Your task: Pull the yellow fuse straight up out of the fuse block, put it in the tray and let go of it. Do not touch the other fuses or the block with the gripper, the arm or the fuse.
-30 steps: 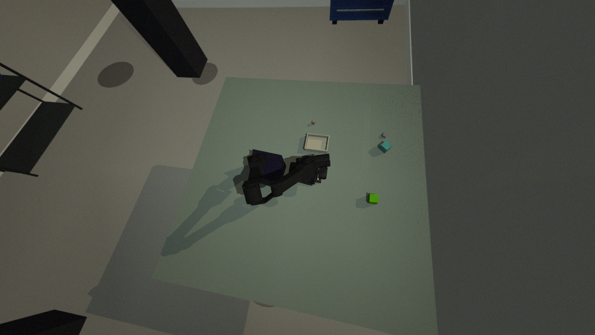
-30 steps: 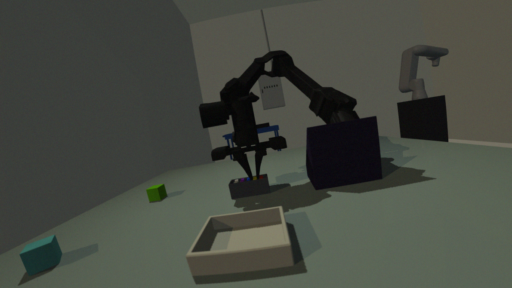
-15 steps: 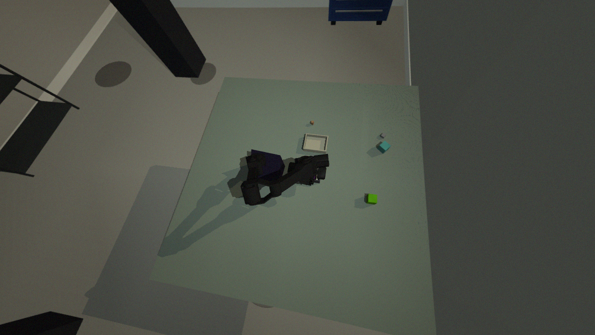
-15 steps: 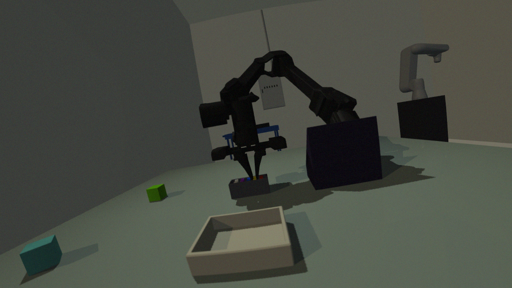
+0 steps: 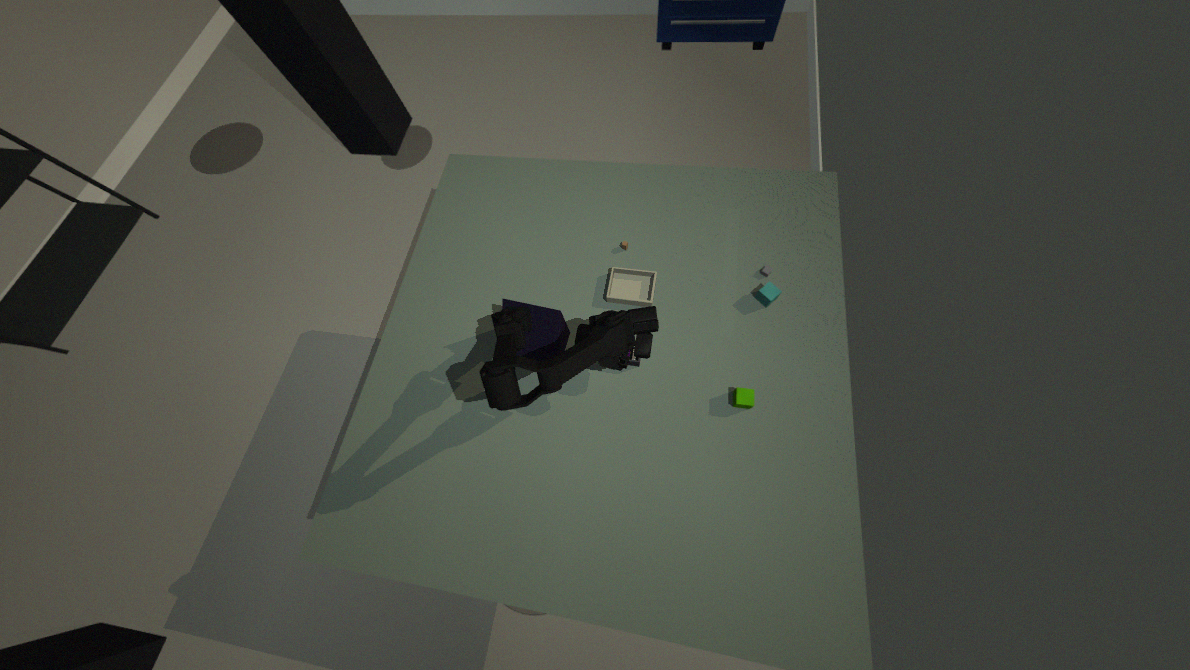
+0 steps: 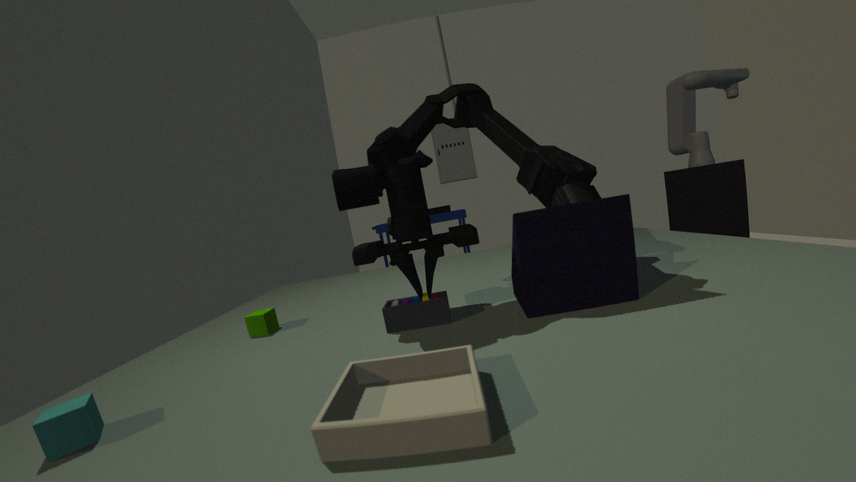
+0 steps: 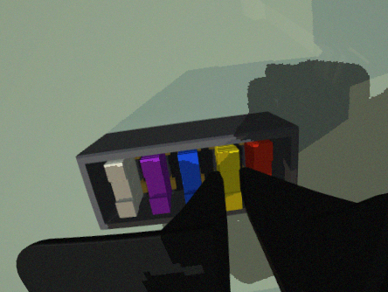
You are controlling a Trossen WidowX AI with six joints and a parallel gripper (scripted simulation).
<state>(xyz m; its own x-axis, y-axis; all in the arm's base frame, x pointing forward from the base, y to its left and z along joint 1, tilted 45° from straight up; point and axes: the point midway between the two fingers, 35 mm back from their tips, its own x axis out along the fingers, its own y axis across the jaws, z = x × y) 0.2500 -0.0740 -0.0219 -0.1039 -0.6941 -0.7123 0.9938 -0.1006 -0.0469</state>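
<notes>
Gripper: (image 6: pixel 424 297) (image 7: pixel 232 171) clenched on the yellow fuse, pointing down.
Yellow fuse: (image 6: pixel 426 296) (image 7: pixel 229 168) between the fingertips, upright, within the fuse block's row; full seating unclear.
Fuse block: (image 6: pixel 419 316) (image 7: pixel 188 130) on the table; white, purple, blue, yellow, red in wrist-view order, left to right.
Tray: (image 5: pixel 630 302) (image 6: pixel 402 439) nearer the exterior camera than the block, nothing inside.
Green cube: (image 5: pixel 744 398) (image 6: pixel 261 323) left of block, exterior view.
</notes>
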